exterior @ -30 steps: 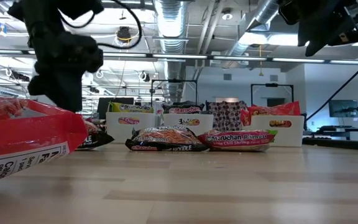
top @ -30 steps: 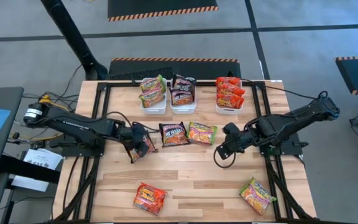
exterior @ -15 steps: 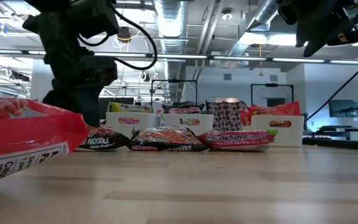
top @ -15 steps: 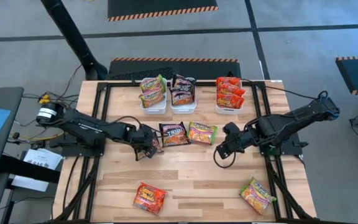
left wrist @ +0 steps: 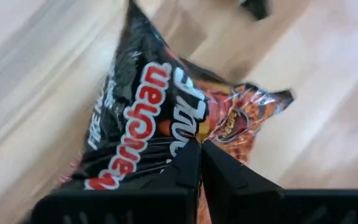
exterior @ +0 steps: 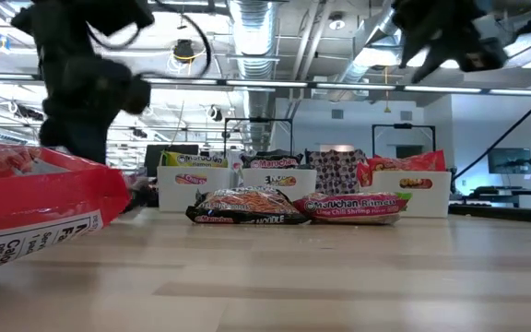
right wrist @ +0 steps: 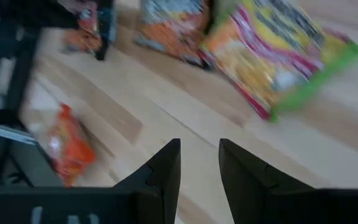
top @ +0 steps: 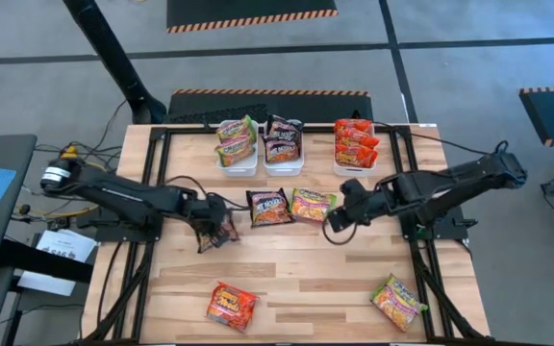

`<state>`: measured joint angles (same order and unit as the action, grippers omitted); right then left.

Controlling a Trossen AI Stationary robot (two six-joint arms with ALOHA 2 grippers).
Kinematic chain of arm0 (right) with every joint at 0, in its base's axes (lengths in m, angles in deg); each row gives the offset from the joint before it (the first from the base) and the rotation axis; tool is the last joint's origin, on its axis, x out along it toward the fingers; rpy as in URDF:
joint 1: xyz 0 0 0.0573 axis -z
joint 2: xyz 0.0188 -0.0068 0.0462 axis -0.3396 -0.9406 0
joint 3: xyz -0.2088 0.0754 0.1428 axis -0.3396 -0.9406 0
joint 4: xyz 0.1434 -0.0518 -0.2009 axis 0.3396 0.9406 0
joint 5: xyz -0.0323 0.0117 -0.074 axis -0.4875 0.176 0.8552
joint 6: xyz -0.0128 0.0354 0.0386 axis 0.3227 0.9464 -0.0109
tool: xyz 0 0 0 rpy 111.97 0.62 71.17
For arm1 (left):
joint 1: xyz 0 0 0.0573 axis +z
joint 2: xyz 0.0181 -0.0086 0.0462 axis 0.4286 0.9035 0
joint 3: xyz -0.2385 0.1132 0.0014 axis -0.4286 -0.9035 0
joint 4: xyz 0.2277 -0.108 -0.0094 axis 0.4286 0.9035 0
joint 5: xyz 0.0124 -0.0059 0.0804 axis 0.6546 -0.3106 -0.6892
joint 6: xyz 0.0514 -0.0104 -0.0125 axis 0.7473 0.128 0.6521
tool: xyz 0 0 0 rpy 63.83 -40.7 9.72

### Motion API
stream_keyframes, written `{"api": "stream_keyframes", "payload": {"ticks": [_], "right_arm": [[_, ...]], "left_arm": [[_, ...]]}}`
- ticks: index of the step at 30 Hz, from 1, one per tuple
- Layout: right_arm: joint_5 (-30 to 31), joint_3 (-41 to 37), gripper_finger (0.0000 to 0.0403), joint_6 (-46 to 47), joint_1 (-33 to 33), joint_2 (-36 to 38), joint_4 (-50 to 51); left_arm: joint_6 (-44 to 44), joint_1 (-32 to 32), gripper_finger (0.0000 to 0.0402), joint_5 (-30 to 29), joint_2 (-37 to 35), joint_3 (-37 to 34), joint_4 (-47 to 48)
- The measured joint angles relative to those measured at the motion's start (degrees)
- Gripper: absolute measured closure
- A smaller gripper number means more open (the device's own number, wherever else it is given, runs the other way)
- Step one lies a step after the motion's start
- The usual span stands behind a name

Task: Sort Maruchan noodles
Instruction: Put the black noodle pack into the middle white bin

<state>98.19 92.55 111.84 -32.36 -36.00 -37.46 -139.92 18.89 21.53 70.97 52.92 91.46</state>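
Observation:
A dark Maruchan noodle packet [top: 222,229] lies left of the table's middle under my left gripper [top: 212,227], which is shut on it. Another dark packet [top: 268,207] and a green-yellow packet [top: 313,205] lie flat side by side at mid-table. My right gripper [top: 334,222] hovers open just right of the green-yellow packet [right wrist: 278,56], nothing between its fingers. A red packet [top: 231,306] and a second green-yellow packet [top: 398,301] lie near the front edge. My left gripper's shut fingertips [left wrist: 191,155] meet on the dark packet's printed face [left wrist: 166,127], near its middle, coming slanting down from the table's left. The fingers hide how much film is between them. The packet looks tilted, one end raised off the wood.
Three white trays stand in a row at the far edge: green-yellow packets [top: 237,142], dark packets [top: 283,140], red packets [top: 355,144]. Bare wood lies between mid-table and the front edge. A cable loop [top: 333,234] hangs by my right gripper.
My left gripper has slid toward the table's right and back again, then shut on the dark packet, which shifted with it and tipped up. My right gripper has moved a little toward the far left, nearer the green-yellow packet, still open.

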Motion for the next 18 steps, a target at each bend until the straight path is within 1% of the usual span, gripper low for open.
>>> {"api": "stream_keyframes", "payload": {"ticks": [4,8,10,12,14,18], "right_arm": [[-0.3,0.0,0.0269,-6.5,3.3,0.0,-7.2],[-2.9,0.0,0.0269,-15.3,6.4,0.0,-15.8],[-3.3,0.0,0.0269,-19.7,7.7,0.0,-20.4],[-3.7,0.0,0.0268,-22.9,9.2,0.0,-24.5],[-5.6,0.0,0.0263,-24.7,11.0,0.0,-27.4],[-8.0,0.0,0.0237,-26.7,14.5,-0.1,-30.2]], "left_arm": [[1.5,-0.9,0.0401,-2.3,-6.1,0.3,-1.6],[2.7,-1.3,0.0401,-3.7,-10.3,0.3,-2.3],[3.7,-1.4,0.0401,-4.3,-12.0,0.3,-3.2],[4.5,-1.4,0.0401,-4.9,-13.0,0.3,-3.8],[5.2,-1.4,0.0401,-5.3,-13.8,0.3,-4.1],[5.9,-1.3,0.0401,-5.5,-13.9,0.4,-5.5]]}}
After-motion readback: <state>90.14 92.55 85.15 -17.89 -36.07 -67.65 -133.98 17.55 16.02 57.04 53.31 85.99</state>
